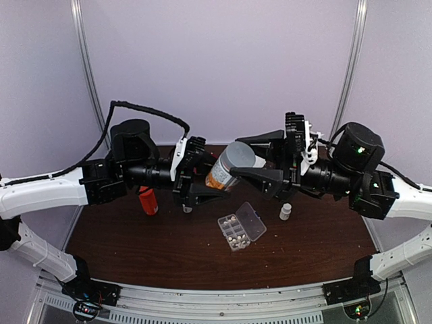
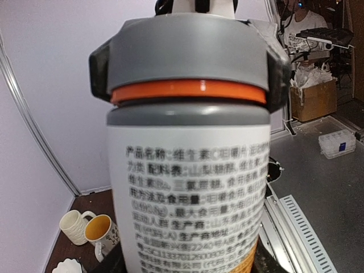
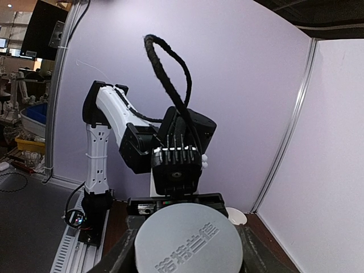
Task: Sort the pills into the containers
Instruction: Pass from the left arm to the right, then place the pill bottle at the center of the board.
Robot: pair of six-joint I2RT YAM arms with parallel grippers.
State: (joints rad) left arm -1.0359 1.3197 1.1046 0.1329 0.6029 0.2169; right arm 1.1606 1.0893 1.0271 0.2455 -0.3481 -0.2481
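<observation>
Top external view: above the organizer box [image 1: 252, 221] on the tabletop [image 1: 135, 243], pills [image 1: 234, 234] in its compartments [image 1: 228, 224], the left claw [image 1: 210, 177] grips an orange bottle [image 1: 225, 170] and the right claw [image 1: 248, 158] apparently clamps its grey cap [image 1: 239, 155].

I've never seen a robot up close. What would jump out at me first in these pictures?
The big pill bottle held in mid-air between the two arms: the left arm's fingers hold its body, and the right arm's fingers clasp its grey cap. Below it, on the dark table, lies a small clear organizer box with its lid open.
</observation>
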